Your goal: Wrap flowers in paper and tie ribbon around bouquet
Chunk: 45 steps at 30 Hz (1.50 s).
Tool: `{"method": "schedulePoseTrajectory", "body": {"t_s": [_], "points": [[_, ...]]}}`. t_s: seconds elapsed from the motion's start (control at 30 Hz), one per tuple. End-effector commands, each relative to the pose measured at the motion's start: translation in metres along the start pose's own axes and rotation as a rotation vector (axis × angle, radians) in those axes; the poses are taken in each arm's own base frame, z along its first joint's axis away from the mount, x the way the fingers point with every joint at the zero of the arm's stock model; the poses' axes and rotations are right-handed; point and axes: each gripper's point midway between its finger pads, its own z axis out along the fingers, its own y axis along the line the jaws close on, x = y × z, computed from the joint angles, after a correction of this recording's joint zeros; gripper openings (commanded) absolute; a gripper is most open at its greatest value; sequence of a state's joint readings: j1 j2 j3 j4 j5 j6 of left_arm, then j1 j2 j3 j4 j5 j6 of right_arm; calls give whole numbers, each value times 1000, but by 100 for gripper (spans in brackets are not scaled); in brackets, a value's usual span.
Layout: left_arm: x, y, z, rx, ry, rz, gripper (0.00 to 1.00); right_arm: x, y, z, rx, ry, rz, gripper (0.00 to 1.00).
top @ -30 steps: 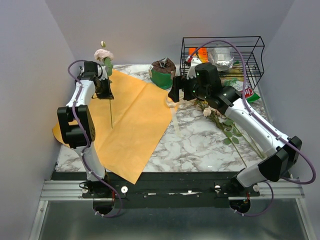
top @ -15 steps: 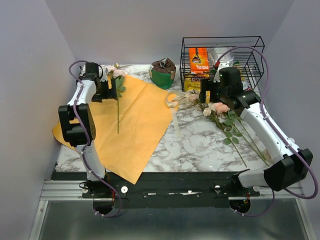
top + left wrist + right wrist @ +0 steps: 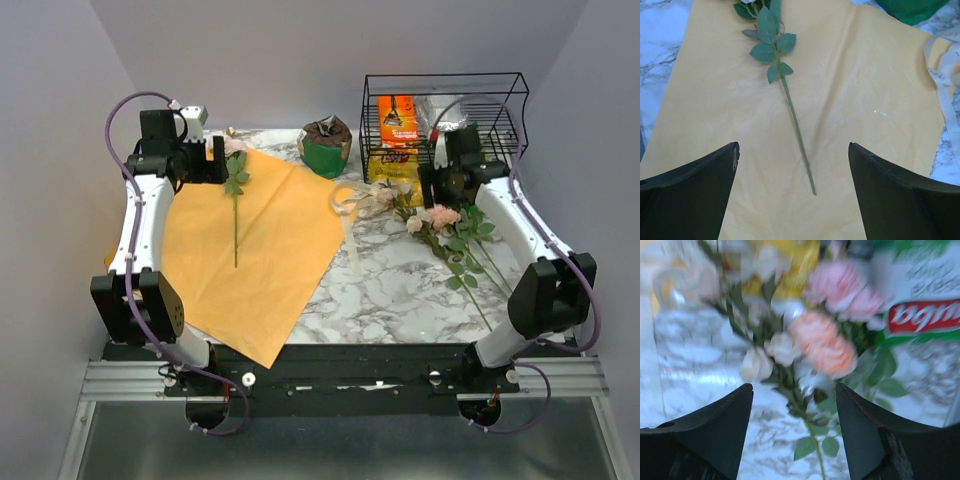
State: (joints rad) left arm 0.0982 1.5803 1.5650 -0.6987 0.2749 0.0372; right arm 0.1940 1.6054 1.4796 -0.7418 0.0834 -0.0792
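I see both open: left hand [image 3: 792, 146] over a stem [image 3: 796, 122] well inside the paper [image 3: 875, 75] edges, right hand [image 3: 794, 388] over flowers [image 3: 817, 342] near the basket [image 3: 445, 74].

Overhead and close left-wrist views share the paper [image 3: 270, 260].

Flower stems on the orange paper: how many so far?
1. A single stem lies on the paper, bloom toward its far edge. The other flowers lie bunched on the table at right. Any under the sheet would be hidden.
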Motion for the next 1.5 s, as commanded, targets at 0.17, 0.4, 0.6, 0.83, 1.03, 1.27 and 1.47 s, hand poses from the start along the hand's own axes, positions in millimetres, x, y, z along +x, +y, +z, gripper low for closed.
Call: {"method": "schedulePoseTrajectory", "body": {"t_s": [0.17, 0.4, 0.6, 0.83, 1.03, 1.27, 1.47], "points": [[52, -33, -24, 153, 59, 76, 99, 121, 16, 44, -33, 308, -59, 70], [61, -35, -28, 154, 73, 72, 99, 134, 8, 83, 9, 384, -133, 67], [60, -34, -31, 143, 65, 78, 99, 142, 25, 92, -72, 398, -97, 42], [58, -33, -33, 137, 62, 81, 99, 132, 32, 69, -95, 371, -101, 1], [54, -42, -39, 183, 58, 81, 99, 101, 60, 10, -194, 281, -177, 1], [38, -77, -60, 335, 30, 89, 99, 31, 150, -98, -567, -10, -306, 1], [18, -127, -94, 581, -53, 104, 96, -91, 227, -174, -827, -468, 30, 1]]}}
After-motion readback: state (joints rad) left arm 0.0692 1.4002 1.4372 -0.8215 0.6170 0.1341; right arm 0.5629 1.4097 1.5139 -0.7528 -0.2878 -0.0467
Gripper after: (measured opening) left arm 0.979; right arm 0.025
